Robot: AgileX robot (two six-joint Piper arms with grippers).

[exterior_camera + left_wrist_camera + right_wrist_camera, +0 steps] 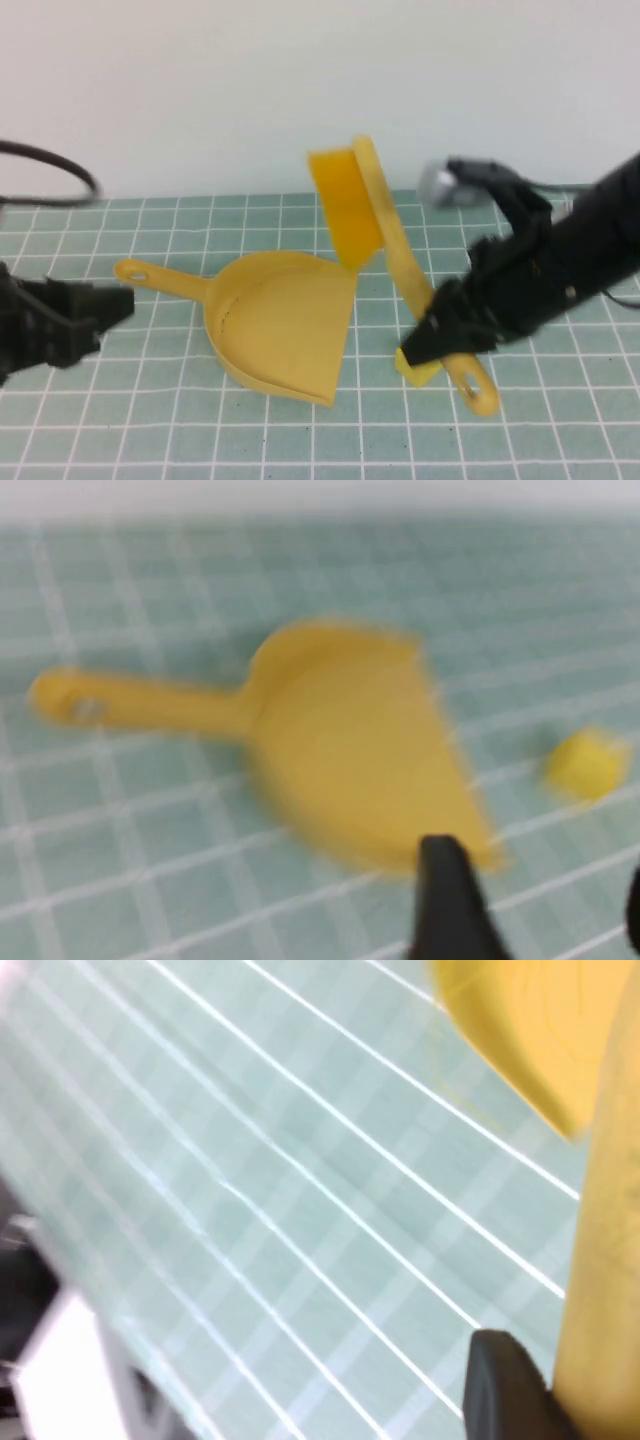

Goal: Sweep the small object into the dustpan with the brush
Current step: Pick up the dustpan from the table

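Observation:
The yellow dustpan [285, 325] lies flat mid-table, its handle [150, 275] pointing left and its mouth to the right. My right gripper [432, 340] is shut on the yellow brush's handle [405, 265]. It holds the brush tilted, with the bristle head [345, 205] raised behind the pan. The small yellow object [415, 368] lies on the mat just right of the pan's mouth, partly under that gripper. My left gripper [105, 312] is open and empty, left of the pan's handle. The left wrist view shows the pan [360, 770] and the object [588, 763].
The table is covered by a green grid mat [300, 440], with a white wall behind it. A black cable [60, 165] loops at the far left. The right wrist view shows the brush handle [600, 1260] against one black finger [505, 1385] over the mat.

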